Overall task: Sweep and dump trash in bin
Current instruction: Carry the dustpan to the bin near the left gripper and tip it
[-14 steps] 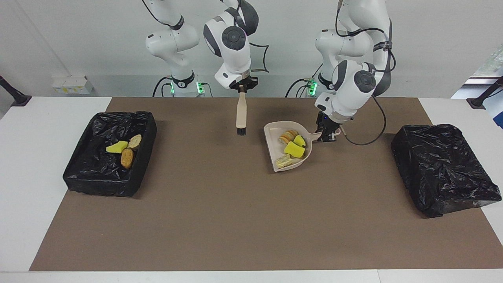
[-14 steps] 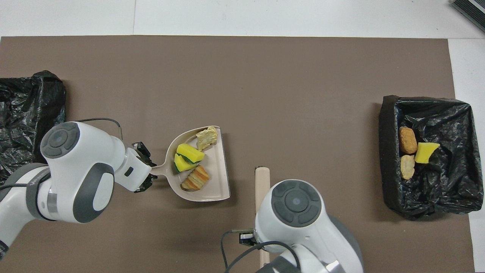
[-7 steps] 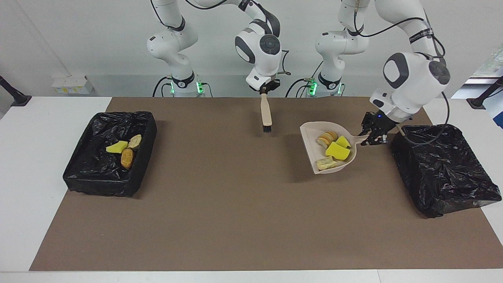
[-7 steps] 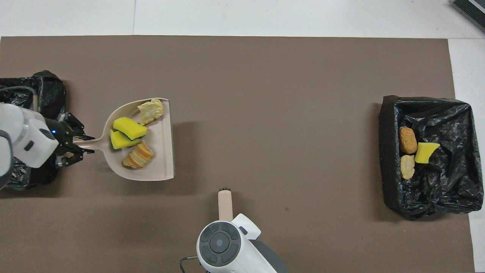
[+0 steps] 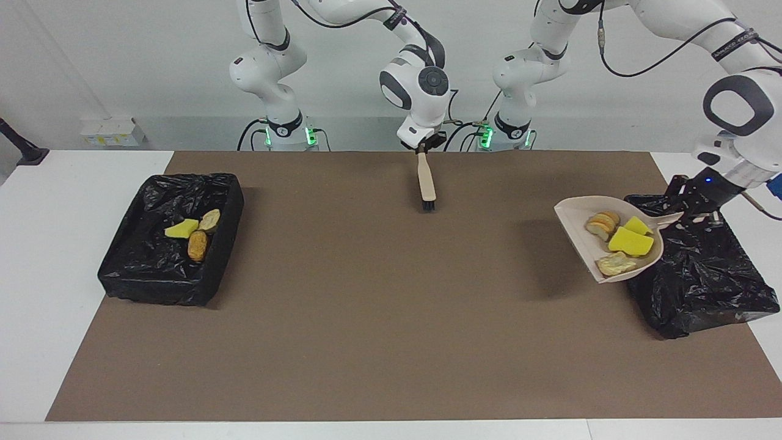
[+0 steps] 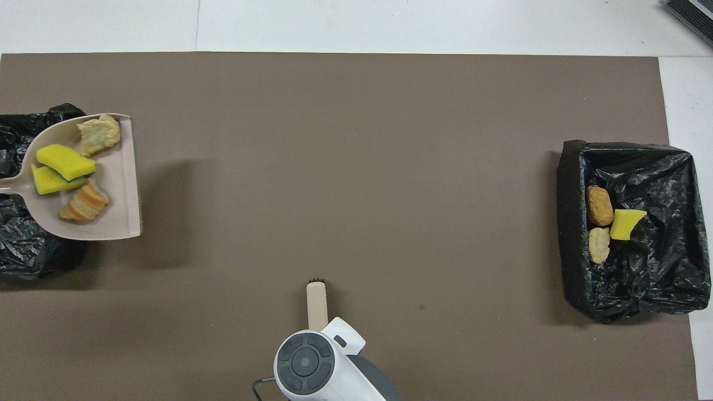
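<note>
- A white table (image 5: 36, 256) is seen, covered over most of its width by a brown mat (image 5: 366, 318); a pale wall is seen past the robots' bases.
- A white socket box (image 5: 111, 131) is noted by the wall at the right arm's end; no writing or brand can be read anywhere.
- Green lights are shown at both arm bases.
- A bin lined with black plastic (image 5: 220, 201) stands at the right arm's end; three scraps (image 5: 194, 234) lie in it.
- A second black-bagged bin (image 5: 702, 287) stands at the left arm's end.
- The beige dustpan (image 5: 577, 235) is held by its handle in the left gripper (image 5: 693, 208), clamped shut on it, raised over the edge of that second bin.
- Four pieces of trash (image 5: 618, 239) are carried in the pan: two yellow sponge bits and one striped bread-like piece and one pale-yellow crumpled piece.
- The brush (image 5: 426, 182) is gripped at its handle top by the right gripper (image 5: 423, 145), bristles hanging down over the mat near the robots.
</note>
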